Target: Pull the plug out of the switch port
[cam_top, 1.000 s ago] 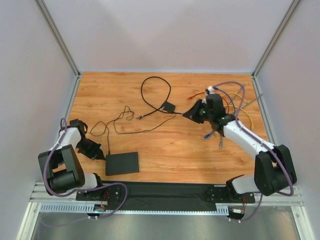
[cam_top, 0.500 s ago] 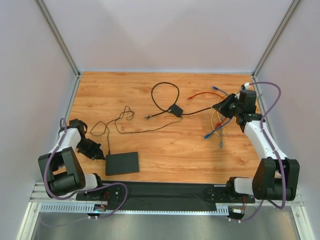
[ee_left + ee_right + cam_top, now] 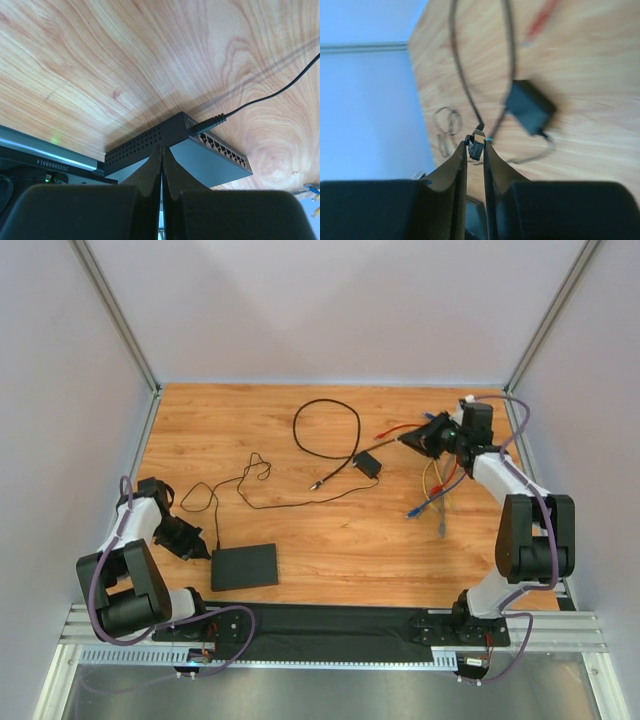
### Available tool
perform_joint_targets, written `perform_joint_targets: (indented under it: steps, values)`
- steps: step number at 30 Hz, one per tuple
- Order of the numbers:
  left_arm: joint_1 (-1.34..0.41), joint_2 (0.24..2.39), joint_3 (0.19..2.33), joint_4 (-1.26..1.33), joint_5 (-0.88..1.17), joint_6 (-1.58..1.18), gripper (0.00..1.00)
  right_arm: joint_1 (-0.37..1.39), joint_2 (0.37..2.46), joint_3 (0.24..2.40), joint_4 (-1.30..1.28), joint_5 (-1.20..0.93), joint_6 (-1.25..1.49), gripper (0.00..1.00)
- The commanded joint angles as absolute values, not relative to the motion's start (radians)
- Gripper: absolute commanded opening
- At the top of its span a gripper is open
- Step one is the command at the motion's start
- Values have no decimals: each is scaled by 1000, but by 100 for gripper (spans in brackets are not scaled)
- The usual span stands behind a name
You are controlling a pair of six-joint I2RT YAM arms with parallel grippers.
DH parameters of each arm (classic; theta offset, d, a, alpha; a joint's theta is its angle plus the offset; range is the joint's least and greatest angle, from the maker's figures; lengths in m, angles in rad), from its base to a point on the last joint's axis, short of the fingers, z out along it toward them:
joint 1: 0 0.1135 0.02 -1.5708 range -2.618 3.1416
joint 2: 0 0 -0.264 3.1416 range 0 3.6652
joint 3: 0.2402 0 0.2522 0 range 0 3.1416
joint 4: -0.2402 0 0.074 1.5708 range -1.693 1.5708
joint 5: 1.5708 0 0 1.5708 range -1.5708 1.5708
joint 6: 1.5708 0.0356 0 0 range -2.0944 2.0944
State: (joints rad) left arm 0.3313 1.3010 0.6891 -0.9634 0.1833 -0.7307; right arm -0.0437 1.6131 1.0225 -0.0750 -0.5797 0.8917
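The switch port (image 3: 244, 566) is a flat black box near the table's front left; in the left wrist view, the switch port (image 3: 200, 160) shows its row of sockets. A black plug (image 3: 202, 125) with a thin cord sits in its socket edge. My left gripper (image 3: 200, 548) is shut and empty, its tips (image 3: 161, 148) just short of the box's corner. Far right at the back, my right gripper (image 3: 408, 440) is shut on a small black connector (image 3: 476, 148) on the end of a thick black cable.
The thick black cable makes a loop (image 3: 325, 430) at the table's back middle. The thin cord (image 3: 250, 480) from the switch squiggles across the left middle. Red, blue, yellow and grey cables (image 3: 435, 495) lie tangled under the right arm. Grey walls close the table's sides.
My right arm has swung right and toward the back, dragging the adapter block and its cord with it. The left arm and the switch have not moved.
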Motion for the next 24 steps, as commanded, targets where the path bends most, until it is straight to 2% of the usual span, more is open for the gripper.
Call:
perform_joint_targets:
  steps: [1, 7, 11, 15, 21, 22, 24]
  values:
    - [325, 1284, 721, -983, 202, -713, 0, 78, 1608, 1173, 144, -631, 1041, 0]
    - [325, 1270, 721, -989, 204, -706, 0, 66, 1732, 1395, -84, -427, 916, 0]
    - [325, 1270, 715, -991, 222, -706, 0, 34, 1763, 1453, -309, -241, 745, 0]
    - [327, 1252, 709, -982, 236, -703, 0, -21, 1737, 1391, -451, -154, 603, 0]
    - [327, 1244, 713, -966, 256, -687, 0, -38, 1675, 1201, -466, -64, 512, 0]
    - [327, 1238, 715, -963, 267, -683, 0, -37, 1675, 1194, -474, -74, 508, 2]
    - [327, 1230, 713, -957, 275, -675, 0, -37, 1674, 1161, -502, -77, 506, 14]
